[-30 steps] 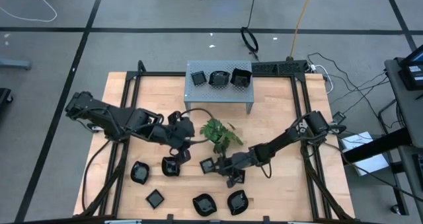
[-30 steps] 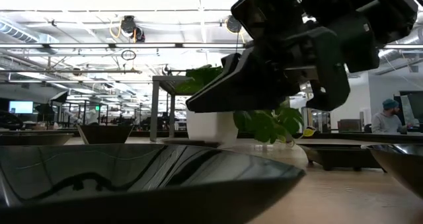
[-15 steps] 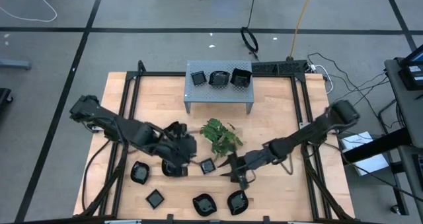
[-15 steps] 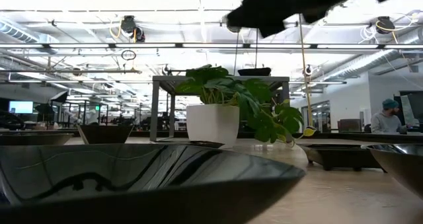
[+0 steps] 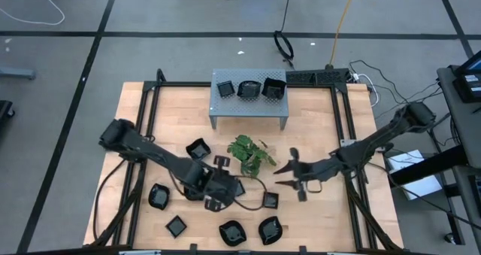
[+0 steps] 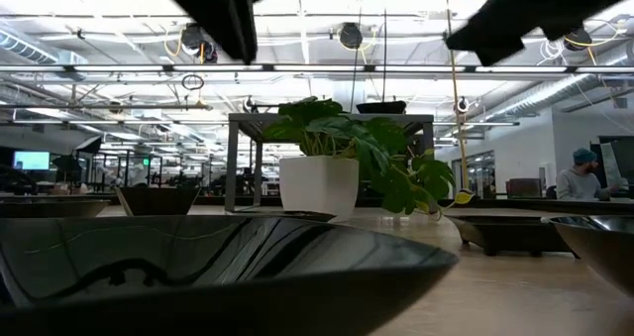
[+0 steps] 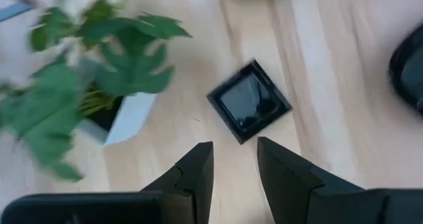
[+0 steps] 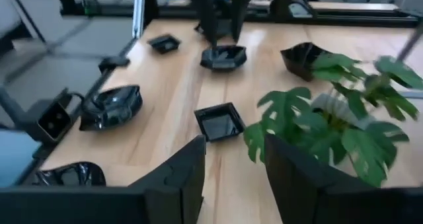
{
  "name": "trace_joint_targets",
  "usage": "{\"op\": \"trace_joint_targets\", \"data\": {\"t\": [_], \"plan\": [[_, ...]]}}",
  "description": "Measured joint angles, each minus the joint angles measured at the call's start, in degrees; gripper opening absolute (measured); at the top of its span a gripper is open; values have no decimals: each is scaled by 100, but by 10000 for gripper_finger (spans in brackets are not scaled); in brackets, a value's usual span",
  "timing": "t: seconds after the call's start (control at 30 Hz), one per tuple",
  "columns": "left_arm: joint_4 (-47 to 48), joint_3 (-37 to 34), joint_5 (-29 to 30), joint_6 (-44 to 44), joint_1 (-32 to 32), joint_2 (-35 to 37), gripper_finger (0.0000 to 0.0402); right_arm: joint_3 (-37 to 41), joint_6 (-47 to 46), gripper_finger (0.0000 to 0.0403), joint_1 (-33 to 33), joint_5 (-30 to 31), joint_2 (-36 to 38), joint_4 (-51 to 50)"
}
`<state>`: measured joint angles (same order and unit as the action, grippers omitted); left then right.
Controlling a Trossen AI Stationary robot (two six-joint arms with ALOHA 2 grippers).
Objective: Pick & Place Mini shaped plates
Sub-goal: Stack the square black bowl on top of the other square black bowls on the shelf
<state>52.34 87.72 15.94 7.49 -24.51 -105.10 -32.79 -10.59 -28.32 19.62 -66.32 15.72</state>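
Several glossy black mini shaped plates lie on the wooden table. Three more stand on the grey stand (image 5: 248, 108). My left gripper (image 7: 234, 146) hangs open over the table's middle, just short of a small square plate (image 7: 250, 108) that lies flat beside the plant's white pot (image 7: 125, 115). In the right wrist view its fingers (image 8: 221, 12) stand above a plate (image 8: 228, 55). My right gripper (image 5: 279, 175) is open in the air to the right of the plant. Another small square plate (image 8: 219, 123), (image 5: 269, 201) lies flat on the table below and ahead of it.
The leafy plant (image 5: 252, 153) stands mid-table between the stand and both grippers. Loose plates (image 5: 197, 148) lie along the near edge (image 5: 231, 232), (image 5: 269, 230), (image 5: 176, 226), at the left (image 5: 159, 196), and behind the left arm. One plate (image 6: 198, 267) fills the low view's foreground.
My right gripper has opened, risen and drawn back toward the table's right edge, and a small square plate lies on the table where it was. My left gripper has come down and moved toward the near edge, rolling as it went.
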Motion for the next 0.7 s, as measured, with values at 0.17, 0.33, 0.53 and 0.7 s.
{"op": "trace_joint_targets", "data": {"t": [0.17, 0.33, 0.53, 0.7], "plan": [[-23, 0, -365, -1075, 11, -467, 123, 830, -47, 145, 4, 7, 469, 933], [-45, 0, -1063, -1835, 38, -901, 122, 1523, -32, 145, 9, 12, 729, 1802], [-481, 0, -994, -2552, 52, -1271, 122, 2101, -28, 150, 9, 9, 952, 2497], [-688, 0, -1010, -3119, 55, -1431, 122, 2359, 105, 148, 9, 7, 1151, 2530]]}}
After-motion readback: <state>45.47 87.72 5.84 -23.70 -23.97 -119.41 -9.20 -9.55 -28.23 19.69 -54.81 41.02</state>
